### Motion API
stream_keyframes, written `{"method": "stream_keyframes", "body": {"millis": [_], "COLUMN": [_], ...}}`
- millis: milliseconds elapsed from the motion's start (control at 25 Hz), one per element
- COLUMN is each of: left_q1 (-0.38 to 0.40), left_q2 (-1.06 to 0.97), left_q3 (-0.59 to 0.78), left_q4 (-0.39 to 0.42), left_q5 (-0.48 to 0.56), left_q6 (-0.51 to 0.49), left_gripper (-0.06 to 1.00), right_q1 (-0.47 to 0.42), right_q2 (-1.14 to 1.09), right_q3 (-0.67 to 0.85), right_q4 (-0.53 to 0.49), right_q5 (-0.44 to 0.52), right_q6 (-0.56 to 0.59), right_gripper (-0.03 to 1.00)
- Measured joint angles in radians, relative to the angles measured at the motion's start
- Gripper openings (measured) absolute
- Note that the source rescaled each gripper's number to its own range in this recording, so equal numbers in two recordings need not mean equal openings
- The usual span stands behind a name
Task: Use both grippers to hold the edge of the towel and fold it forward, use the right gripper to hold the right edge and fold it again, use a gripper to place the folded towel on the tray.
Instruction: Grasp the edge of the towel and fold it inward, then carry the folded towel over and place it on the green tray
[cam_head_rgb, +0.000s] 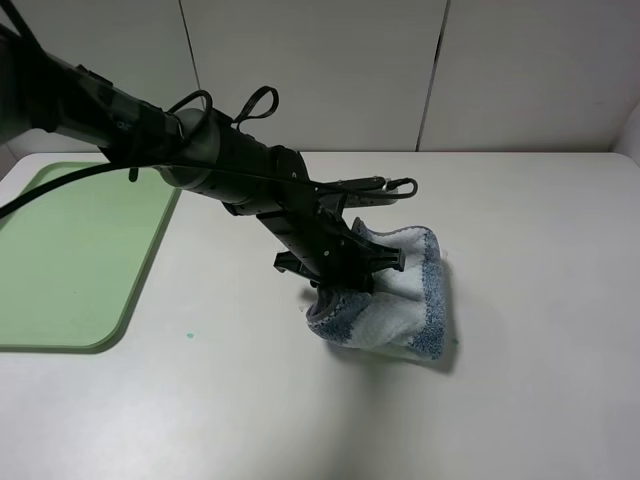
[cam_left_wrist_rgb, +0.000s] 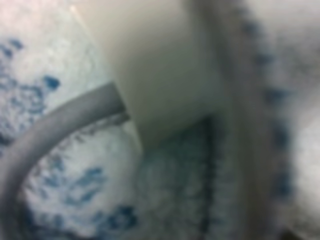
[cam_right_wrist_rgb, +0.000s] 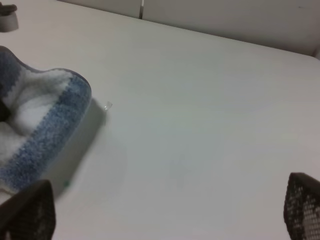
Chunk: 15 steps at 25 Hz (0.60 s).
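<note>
Towel (cam_head_rgb: 400, 300) sits bunched near the middle of the worktop (cam_head_rgb: 540, 380), well apart from the tray (cam_head_rgb: 70, 260) at the left edge. We see the left tool (cam_head_rgb: 345, 280) pressed into its near-left side, tips buried in cloth; the left wrist view is a blur of blue-white terry and grey loop (cam_left_wrist_rgb: 55, 125), so we cannot tell whether it grips. Crumpled, the towel shows no clear long axis. We see the right tool (cam_right_wrist_rgb: 165, 215) gaping wide over bare worktop, holding nothing, only its tips in frame.
</note>
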<state>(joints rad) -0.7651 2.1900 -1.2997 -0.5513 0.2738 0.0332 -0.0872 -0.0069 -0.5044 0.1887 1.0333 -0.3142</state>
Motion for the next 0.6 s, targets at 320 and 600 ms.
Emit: {"method": "stream_keyframes", "body": {"millis": [320,600], "left_q1": [0.000,0.000], "left_q2": [0.000,-0.003], "left_q3": [0.000,0.000], "left_q4": [0.015,0.038], "left_q5": [0.001,0.010], "left_q6": [0.000,0.000], "left_gripper": [0.22,0.22], "right_q1": [0.000,0.000], "right_q2": [0.000,0.000], "right_q3": [0.000,0.000], "right_q4": [0.000,0.000], "right_q5": [0.000,0.000], "right_q6": [0.000,0.000], "right_gripper": [1.00,1.00]}}
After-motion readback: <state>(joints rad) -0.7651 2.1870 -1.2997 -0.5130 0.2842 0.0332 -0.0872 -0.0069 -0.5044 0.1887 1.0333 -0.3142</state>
